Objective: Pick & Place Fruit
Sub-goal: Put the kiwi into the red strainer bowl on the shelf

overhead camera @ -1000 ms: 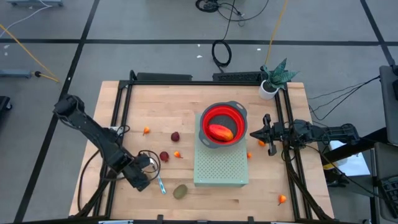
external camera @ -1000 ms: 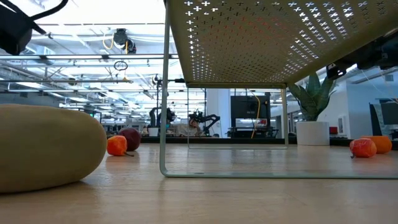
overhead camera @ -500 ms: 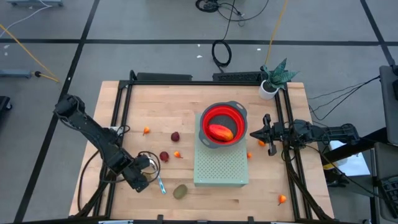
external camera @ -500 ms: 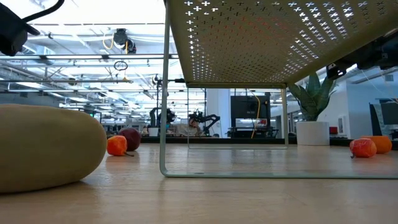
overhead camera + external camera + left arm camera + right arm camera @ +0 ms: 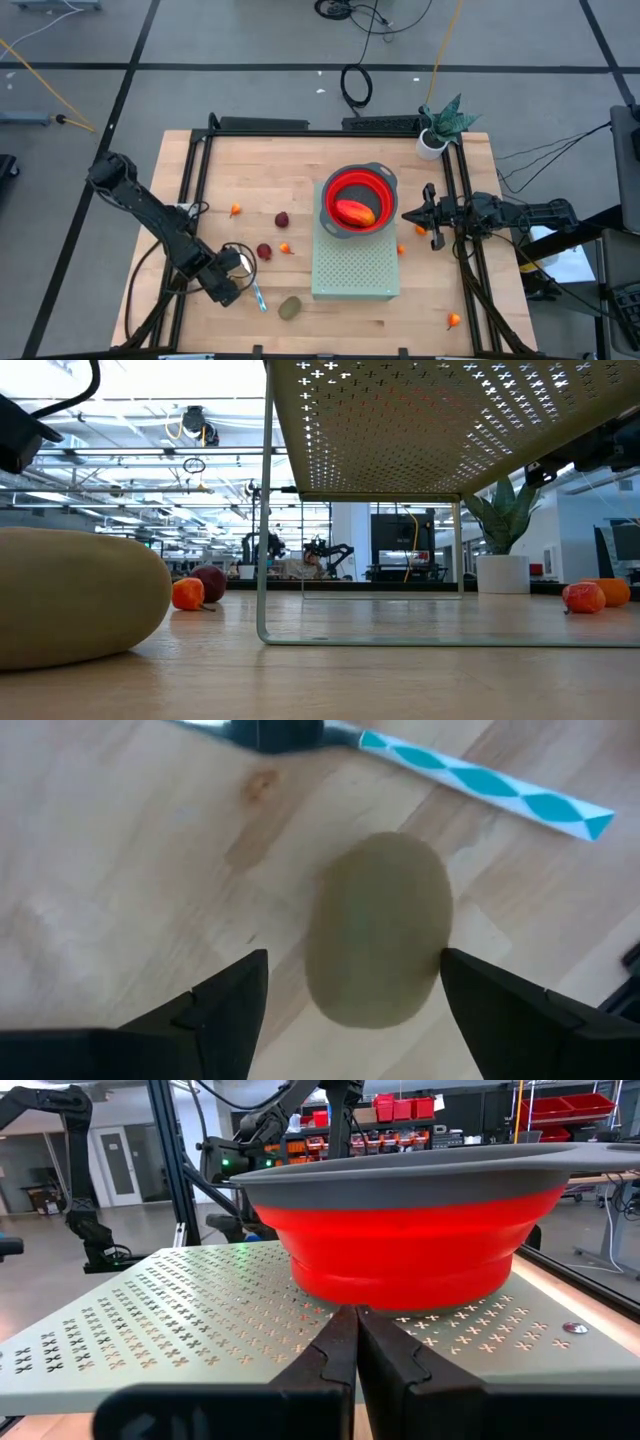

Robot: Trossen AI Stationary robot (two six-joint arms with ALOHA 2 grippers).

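Left end effector (image 5: 345, 995): spread open, poised over the brown-green oval fruit (image 5: 377, 942) beside the spoon (image 5: 480, 780).
Loose on desk (image 5: 240, 180): dark red balls, tiny orange balls.
Done: elongated red-orange fruit (image 5: 355, 212) in red bowl (image 5: 360, 182).
Right end effector (image 5: 355, 1345): closed, empty, parked by the bowl.

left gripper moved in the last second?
Yes, slightly. In the low view the left arm has crept down toward the table, closer to the brown-green oval fruit. Its open fingers now flank that fruit.
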